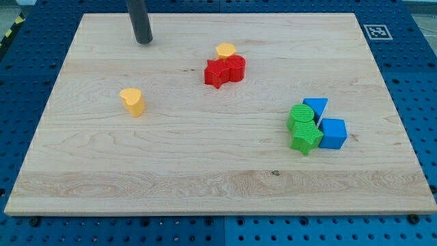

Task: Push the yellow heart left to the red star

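A yellow heart-like block [132, 101] lies on the left part of the wooden board [205, 184], well to the left of the red star [217, 74]. The red star sits near the top middle, touching a red round block [236, 67] on its right. A second yellow block [226, 50], with a flat angular top, touches the red pair from above. My tip [144, 42] rests on the board near the view's top left, above and slightly right of the yellow heart, apart from every block.
At the view's right is a cluster: a green round block [300, 117], a green star [306, 140], a blue triangle [316, 107] and a blue cube [333, 133]. A blue pegboard [416, 82] surrounds the board.
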